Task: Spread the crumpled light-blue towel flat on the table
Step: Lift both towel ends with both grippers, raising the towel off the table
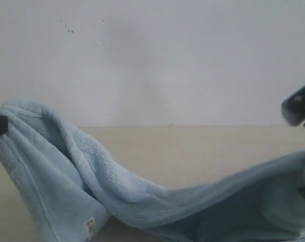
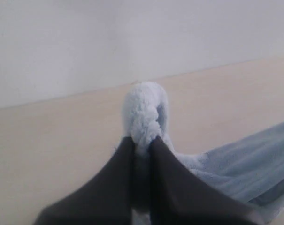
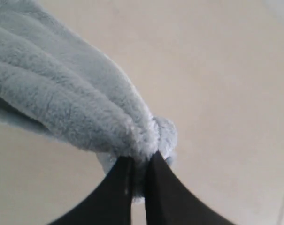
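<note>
Sagging towel (image 1: 142, 196) runs sideways from left claw (image 2: 141, 141) to right claw (image 3: 139, 159).

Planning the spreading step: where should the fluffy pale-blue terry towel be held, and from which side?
Probably at its two opposite ends, one from each side. The pale-blue terry towel sags in a long band between them, so pulling outward should open it. The left gripper and right gripper are shut on bunched ends there, over the matte beige table.

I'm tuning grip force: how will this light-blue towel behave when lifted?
Likely floppy: the towel sags between the left hand and right hand. Probably grippy, not slippery: its fluffy pile bunches where each hand pinches it.
</note>
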`<action>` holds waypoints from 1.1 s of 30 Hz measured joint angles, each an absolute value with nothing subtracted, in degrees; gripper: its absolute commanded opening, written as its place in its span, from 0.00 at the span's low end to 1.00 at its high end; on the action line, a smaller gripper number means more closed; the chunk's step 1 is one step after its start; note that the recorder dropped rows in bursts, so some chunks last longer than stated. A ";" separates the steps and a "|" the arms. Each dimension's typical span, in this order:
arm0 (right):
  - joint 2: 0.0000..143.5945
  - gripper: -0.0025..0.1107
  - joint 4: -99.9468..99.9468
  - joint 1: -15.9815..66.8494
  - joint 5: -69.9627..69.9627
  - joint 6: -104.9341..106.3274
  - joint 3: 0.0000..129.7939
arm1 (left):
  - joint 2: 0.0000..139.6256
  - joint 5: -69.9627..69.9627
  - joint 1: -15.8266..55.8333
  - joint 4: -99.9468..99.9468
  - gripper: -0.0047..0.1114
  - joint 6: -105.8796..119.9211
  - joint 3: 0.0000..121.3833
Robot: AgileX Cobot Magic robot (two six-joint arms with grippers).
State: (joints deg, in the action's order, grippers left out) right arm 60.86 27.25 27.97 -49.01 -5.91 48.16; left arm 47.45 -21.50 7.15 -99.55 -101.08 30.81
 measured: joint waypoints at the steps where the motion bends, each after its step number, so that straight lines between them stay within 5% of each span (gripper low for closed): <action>1: 59.22 0.02 28.88 27.97 -51.30 -6.17 50.18 | 46.01 -21.94 7.15 -99.58 0.08 -101.26 31.07; 10: 47.43 0.02 37.04 27.97 -67.56 -1.55 62.10 | 38.75 -31.32 7.15 -99.82 0.08 -104.46 35.20; 21: 35.19 0.02 40.14 27.97 -70.26 3.07 63.88 | 33.78 -31.17 7.15 -100.21 0.08 -104.84 38.37; 33: 46.03 0.02 40.67 27.97 -70.69 4.66 63.88 | 44.66 -10.78 6.23 -100.33 0.08 -104.74 30.80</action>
